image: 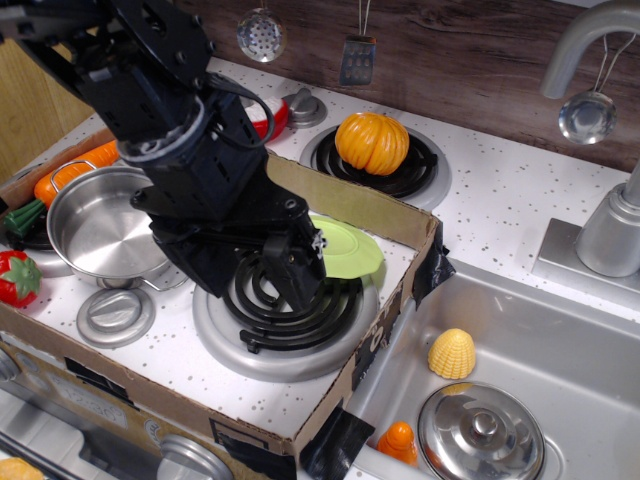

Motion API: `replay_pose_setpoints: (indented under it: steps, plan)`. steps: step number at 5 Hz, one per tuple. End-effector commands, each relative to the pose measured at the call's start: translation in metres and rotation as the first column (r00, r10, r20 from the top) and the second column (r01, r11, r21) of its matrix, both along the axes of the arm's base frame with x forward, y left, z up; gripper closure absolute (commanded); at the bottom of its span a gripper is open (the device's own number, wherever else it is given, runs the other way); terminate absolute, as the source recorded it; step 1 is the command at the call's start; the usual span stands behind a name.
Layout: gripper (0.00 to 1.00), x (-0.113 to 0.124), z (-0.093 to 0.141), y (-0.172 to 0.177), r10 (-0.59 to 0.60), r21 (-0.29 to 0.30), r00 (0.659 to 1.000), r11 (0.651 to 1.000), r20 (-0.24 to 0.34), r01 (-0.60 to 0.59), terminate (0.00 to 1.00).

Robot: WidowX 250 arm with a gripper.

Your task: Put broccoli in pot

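Note:
The shiny steel pot (pixel 98 232) stands at the left on the stove top, upright and empty, with a loop handle at its back. My black gripper (pixel 292 275) hangs low over the front coil burner (pixel 290 318), to the right of the pot and just left of a flat light-green plate (pixel 350 250). The fingers show below the wrist, and the jaws stand open. No broccoli shows; it is hidden or out of view.
An orange pumpkin (pixel 372 142) sits on the back burner. A carrot (pixel 75 170) and a red toy (pixel 15 278) lie left of the pot. A cardboard wall (pixel 400 215) borders the stove. The sink at the right holds a corn cob (pixel 452 352) and a steel lid (pixel 480 432).

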State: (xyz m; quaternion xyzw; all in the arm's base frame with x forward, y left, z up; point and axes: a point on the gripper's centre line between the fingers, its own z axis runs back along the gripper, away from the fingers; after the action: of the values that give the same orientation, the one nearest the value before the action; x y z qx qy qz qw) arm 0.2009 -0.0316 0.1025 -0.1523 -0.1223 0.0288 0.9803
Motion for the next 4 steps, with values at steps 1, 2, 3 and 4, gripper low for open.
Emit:
replay_pose_setpoints:
  steps: [1,2,3,4]
  plan:
    - [0.00,0.000,0.000,0.000,0.000,0.000,1.000,1.000,0.000,0.000,0.00]
    - [0.00,0.028,-0.023,0.000,-0.008,0.037,1.000,0.999,0.017,0.007,0.00]
    - [0.00,0.058,-0.038,0.003,-0.042,0.091,0.998,0.995,0.052,0.037,0.00]
    - [0.00,0.084,-0.036,0.009,-0.060,0.166,0.995,0.985,0.081,0.046,0.00]
